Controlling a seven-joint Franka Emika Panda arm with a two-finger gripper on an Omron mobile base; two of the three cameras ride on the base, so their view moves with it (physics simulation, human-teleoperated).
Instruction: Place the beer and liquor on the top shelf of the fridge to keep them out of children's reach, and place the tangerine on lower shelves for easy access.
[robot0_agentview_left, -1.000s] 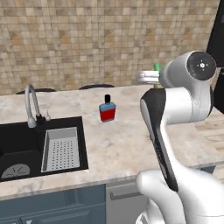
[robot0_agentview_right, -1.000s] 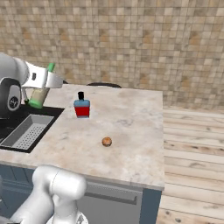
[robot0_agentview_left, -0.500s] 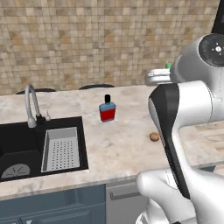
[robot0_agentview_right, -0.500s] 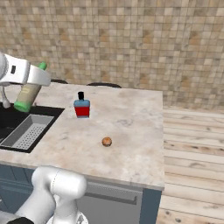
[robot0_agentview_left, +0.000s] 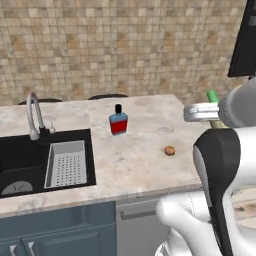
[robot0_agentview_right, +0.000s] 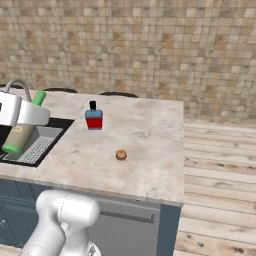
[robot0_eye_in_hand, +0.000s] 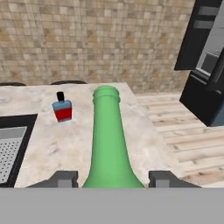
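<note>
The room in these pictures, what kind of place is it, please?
Most likely a home kitchen: a marble-look counter with a black sink and faucet, a tiled stone wall, and an open black fridge beside it.

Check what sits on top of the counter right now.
On the counter stand the liquor and, nearer the front edge, the tangerine. The beer is off it, gripped in the end effector. The arm hides part of the counter's right end in the left base view.
</note>
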